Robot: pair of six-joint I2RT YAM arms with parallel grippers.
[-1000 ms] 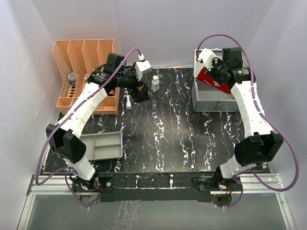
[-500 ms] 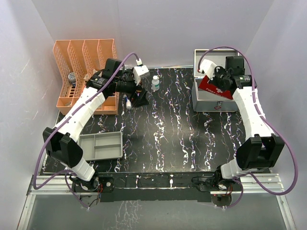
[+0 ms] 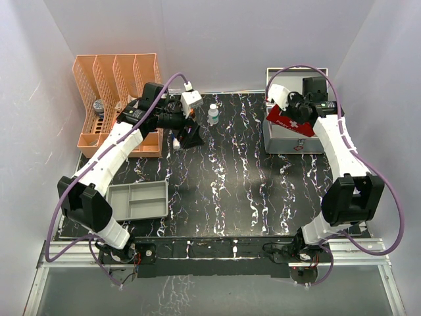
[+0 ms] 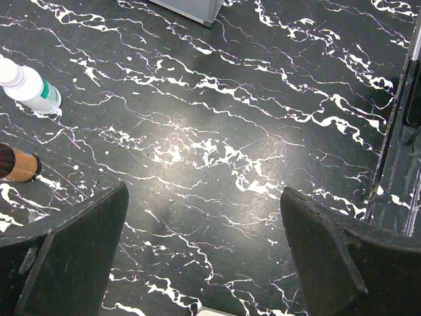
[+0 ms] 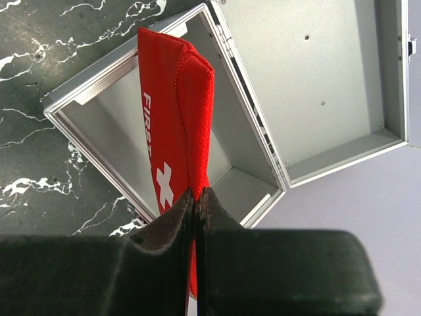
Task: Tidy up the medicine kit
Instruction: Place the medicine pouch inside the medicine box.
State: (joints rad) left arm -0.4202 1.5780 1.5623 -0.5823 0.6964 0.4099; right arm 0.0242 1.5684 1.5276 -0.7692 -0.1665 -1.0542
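Note:
My right gripper (image 5: pixel 197 197) is shut on a red first-aid pouch (image 5: pixel 174 125) and holds it edge-up over the open grey metal case (image 5: pixel 99 115); from above the pouch (image 3: pixel 286 120) hangs over the case (image 3: pixel 283 139). My left gripper (image 4: pixel 204 217) is open and empty above the black marble table, in the top view (image 3: pixel 189 135) near the table's back left. A white bottle (image 4: pixel 26 89) and a brown-capped vial (image 4: pixel 16 164) lie near it. The white bottle (image 3: pixel 213 114) stands at the back.
An orange file rack (image 3: pixel 118 99) stands at the back left with a dark item inside. A grey compartment tray (image 3: pixel 139 199) sits at the front left. The case lid (image 5: pixel 316 72) lies open behind the case.
My right gripper has carried the red pouch lower over the open case. My left gripper has shifted slightly toward the near side.

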